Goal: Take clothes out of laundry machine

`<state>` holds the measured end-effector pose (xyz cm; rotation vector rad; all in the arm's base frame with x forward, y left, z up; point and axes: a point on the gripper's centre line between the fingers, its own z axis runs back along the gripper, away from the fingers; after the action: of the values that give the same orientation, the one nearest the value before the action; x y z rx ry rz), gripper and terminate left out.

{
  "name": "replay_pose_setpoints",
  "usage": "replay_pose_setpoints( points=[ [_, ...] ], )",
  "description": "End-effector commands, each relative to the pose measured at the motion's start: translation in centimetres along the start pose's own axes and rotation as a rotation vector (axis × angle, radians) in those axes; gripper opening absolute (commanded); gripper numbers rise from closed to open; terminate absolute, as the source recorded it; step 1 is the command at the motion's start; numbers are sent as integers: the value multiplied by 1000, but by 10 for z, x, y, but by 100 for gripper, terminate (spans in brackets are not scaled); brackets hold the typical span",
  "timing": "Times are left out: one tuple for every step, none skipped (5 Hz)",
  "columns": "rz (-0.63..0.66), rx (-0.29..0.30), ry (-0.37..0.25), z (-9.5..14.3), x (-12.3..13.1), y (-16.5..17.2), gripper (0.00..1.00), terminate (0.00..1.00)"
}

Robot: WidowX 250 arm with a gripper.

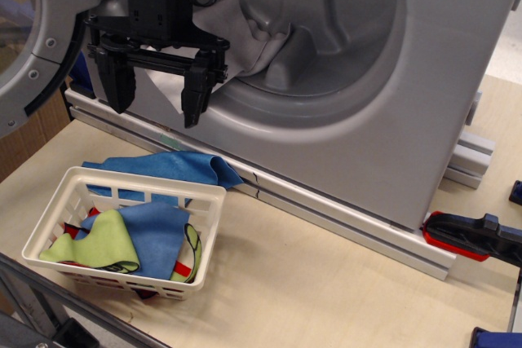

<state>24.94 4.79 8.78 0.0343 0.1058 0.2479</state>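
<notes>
A single view looks down at a silver-grey laundry machine (pixel 391 120) standing on a pale wooden table (pixel 326 283). The machine's round, ribbed drum is a deep recess in its front panel, and its glass-windowed door (pixel 24 38) stands swung open at the machine's left edge.

A pale grey-white cloth (pixel 245 38) lies limp over the drum's lower left rim, part of it inside the recess and part hanging out over the front panel.

A black gripper (pixel 157 91) hangs in front of the machine, just left of the drum and directly before the hanging part of the cloth. Its two fingers (pixel 198 91) point down and stand spread apart, holding nothing. The cloth shows in the gap between them, behind the gripper; whether it touches them cannot be told.

Below the machine's front, toward the lower left, a white slatted plastic basket (pixel 49 234) sits on the table. It holds a blue cloth (pixel 155 234), a lime-green cloth (pixel 98 246) and some red fabric underneath. Another blue cloth (pixel 175 169) is lying on the table behind the basket's far rim, between the basket and the machine.

To the machine's lower right, a red and black clamp (pixel 469 238) lies near the corner of the base.
</notes>
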Motion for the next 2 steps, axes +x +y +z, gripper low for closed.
replay_pose_setpoints(
  points=[
    [0,0,0,0,0,0,100,0],
    [-122,75,-63,-2,4,7,100,0]
  ],
)
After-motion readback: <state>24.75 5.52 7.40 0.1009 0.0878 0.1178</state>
